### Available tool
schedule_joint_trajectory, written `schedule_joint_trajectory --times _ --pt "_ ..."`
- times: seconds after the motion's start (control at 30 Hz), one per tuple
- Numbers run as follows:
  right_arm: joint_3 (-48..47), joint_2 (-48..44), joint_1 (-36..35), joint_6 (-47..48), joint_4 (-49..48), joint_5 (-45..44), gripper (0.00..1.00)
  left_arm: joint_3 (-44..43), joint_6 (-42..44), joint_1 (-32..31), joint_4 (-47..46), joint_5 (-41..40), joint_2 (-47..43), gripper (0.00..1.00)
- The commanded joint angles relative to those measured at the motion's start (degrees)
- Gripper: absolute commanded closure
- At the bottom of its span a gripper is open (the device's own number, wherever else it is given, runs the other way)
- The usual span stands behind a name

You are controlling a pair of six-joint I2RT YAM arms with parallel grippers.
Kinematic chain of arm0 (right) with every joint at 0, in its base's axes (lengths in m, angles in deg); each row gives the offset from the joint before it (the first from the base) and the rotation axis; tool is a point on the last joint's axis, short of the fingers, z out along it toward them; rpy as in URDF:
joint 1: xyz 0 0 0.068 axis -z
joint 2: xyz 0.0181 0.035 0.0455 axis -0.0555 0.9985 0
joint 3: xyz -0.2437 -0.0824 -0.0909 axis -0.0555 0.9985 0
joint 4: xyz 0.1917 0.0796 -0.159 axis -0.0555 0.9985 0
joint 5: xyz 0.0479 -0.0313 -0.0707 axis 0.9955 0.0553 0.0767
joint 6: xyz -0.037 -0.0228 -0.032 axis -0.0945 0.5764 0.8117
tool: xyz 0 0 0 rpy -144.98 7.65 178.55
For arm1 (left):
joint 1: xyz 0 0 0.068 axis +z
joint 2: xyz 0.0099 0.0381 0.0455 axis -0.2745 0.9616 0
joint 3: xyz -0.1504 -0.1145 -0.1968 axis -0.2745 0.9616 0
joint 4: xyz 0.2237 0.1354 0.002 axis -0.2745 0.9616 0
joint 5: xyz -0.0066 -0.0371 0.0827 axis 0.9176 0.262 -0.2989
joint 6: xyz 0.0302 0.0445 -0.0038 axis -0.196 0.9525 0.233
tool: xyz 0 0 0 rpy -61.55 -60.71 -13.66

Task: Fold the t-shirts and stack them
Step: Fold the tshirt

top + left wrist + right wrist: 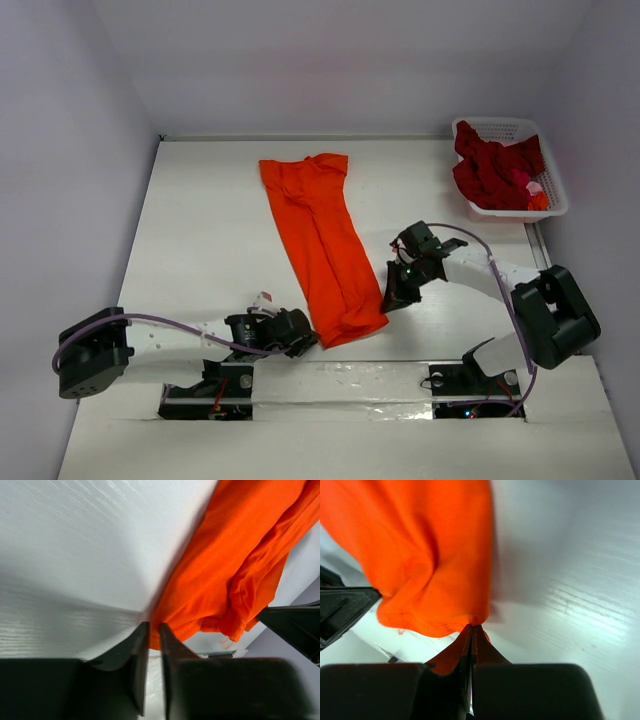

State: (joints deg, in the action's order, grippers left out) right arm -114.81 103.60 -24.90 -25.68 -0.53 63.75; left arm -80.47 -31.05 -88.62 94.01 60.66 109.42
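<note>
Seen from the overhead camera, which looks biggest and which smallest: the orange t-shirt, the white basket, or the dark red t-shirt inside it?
1. orange t-shirt, spread out long
2. white basket
3. dark red t-shirt, bunched in the basket and only a little smaller than it

The orange t-shirt point(320, 245) lies flat, folded lengthwise into a long narrow strip (rumpled at its near hem). One near corner is pinched in the right gripper point(392, 300), the other lies at the tips of the left gripper point(312, 343). The dark red t-shirt point(495, 170) sits crumpled well beyond the right gripper
</note>
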Motion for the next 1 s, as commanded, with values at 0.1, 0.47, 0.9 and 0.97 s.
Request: schedule_joint_trajectory --times 0.1,0.47,0.9,0.97 --pt "-4.0 -2.7 0.4 -0.1 2.4 -1.1 1.00 -1.3 -4.1 -0.4 5.4 -2.1 -2.0 1.00" --pt "-2.7 -1.8 0.4 0.3 1.3 0.1 1.00 -1.3 -3.7 -0.4 5.3 -2.4 -1.6 0.55" --pt "-2.2 -2.2 0.4 0.4 1.4 -0.5 1.00 1.4 -3.4 -0.4 -4.7 -0.9 3.5 0.74" --pt "-1.9 -2.1 0.4 0.4 1.2 -0.3 1.00 2.1 -3.5 -0.4 -6.1 -0.6 3.8 0.74"
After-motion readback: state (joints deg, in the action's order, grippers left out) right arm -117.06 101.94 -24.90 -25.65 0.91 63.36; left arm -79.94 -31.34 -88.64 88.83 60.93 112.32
